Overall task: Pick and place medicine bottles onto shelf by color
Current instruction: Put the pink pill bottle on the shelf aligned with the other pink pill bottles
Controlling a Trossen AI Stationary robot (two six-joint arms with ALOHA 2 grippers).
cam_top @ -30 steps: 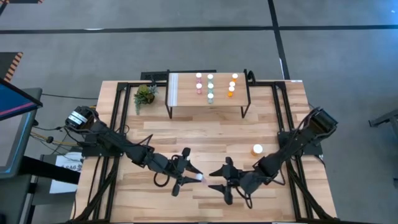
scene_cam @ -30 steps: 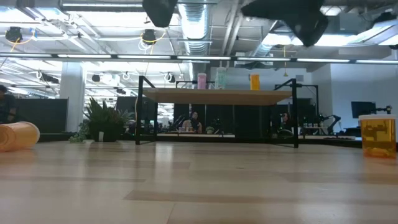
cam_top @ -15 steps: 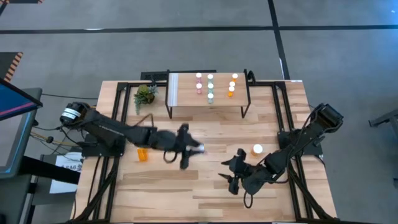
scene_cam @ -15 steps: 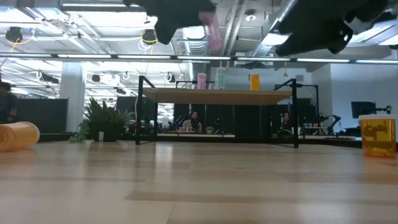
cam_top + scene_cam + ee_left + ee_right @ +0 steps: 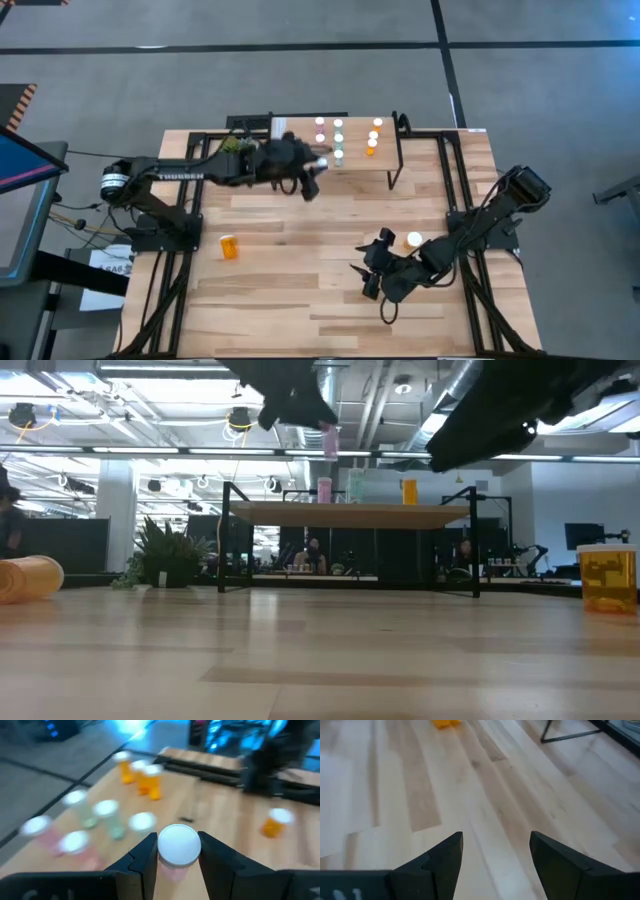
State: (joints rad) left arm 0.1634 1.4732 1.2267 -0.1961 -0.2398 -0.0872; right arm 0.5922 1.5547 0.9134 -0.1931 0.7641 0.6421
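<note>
Plant (image 5: 233, 150) beside shelf (image 5: 290, 175) | left hand (image 5: 178, 851) grips pink bottle (image 5: 179, 846) | right hand (image 5: 494, 851) wide

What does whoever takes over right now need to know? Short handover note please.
Left gripper: shut on a pink bottle, held above the shelf near the pink bottles there.
Right gripper: open, empty, over the table's front right.
Done: eight bottles stand on the shelf, grouped as pink, teal, orange.
Left: place the held pink one; then the large orange bottle lying front left, and the upright orange bottle beside the right arm.
</note>
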